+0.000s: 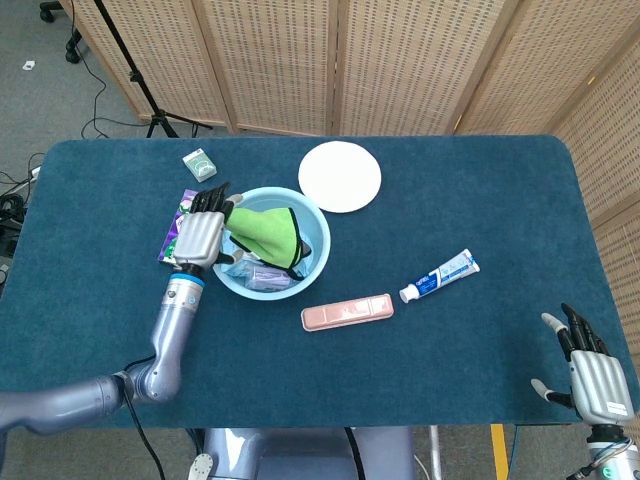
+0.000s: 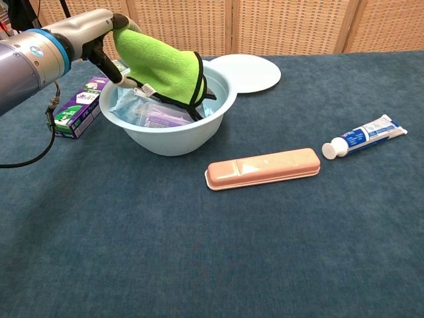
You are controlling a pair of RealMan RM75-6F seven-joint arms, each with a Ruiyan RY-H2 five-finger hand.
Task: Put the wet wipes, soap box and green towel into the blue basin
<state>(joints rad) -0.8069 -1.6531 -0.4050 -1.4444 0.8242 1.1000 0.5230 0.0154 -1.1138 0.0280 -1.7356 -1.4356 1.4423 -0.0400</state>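
Draping over the blue basin (image 2: 173, 136), green towel (image 2: 162, 69) hangs from left hand's (image 1: 197, 238) opening fingers.

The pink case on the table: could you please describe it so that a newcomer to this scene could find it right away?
Start at the light blue basin on the dark teal table. Just in front of it, toward the robot, lies the pink case, flat on the cloth, with the toothpaste tube to its right. It is the only long, slim, salmon-pink item with rounded ends.
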